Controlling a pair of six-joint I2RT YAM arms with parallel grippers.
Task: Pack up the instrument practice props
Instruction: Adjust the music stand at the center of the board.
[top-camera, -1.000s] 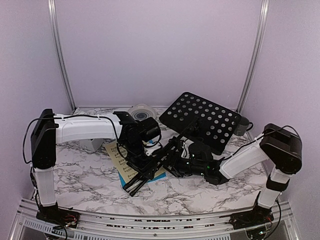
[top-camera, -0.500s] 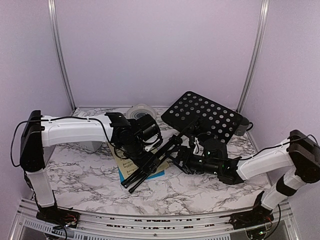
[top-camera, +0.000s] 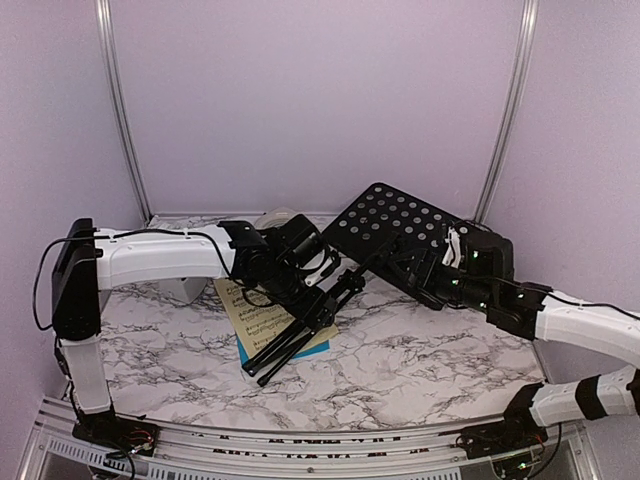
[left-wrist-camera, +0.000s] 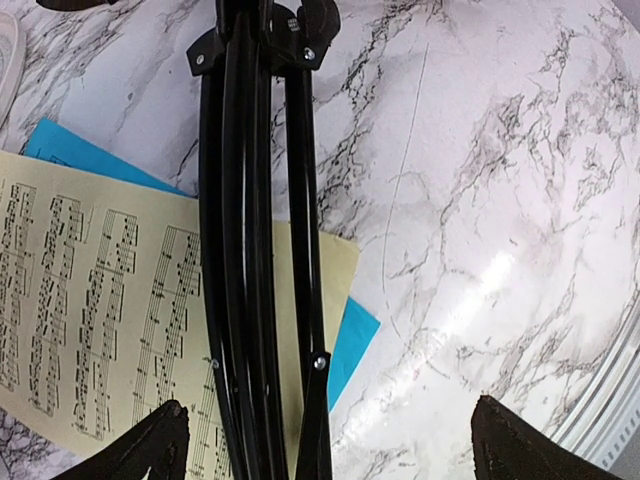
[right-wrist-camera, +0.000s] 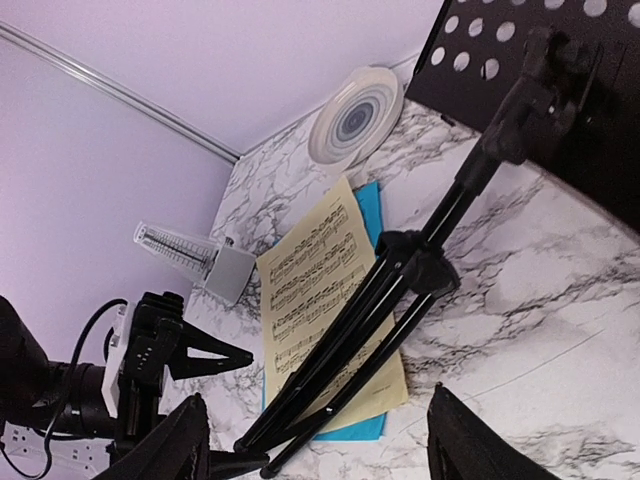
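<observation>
- The music stand (top-camera: 410, 235) lies on the marble worktop (top-camera: 400, 360). Its long axis runs diagonally, with the hole-punched desk at the far right and the legs pointing near left.
- The tripod legs are folded, but with a gap between one leg and the others, and lie across the sheet music.
- The yellow page (top-camera: 245, 305) lies on the blue page (top-camera: 250, 348) and covers most of it, so only blue corners and an edge show. Both are left of centre, under the legs.
- The left end effector (top-camera: 305, 280) hovers above the legs. Its fingers are spread wide and grip nothing.
- The right end effector (top-camera: 432, 280) is beside the near edge of the stand's desk. Its fingers are parted with nothing between them.
- In the overhead view the left arm hides most of the metronome (right-wrist-camera: 195, 262). The right wrist view shows it near the left wall, standing upright.
- The left wrist view cuts off the leg tips, and the right wrist view cuts off most of the desk.
- A white round roll (top-camera: 280, 222) sits by the back wall.
</observation>
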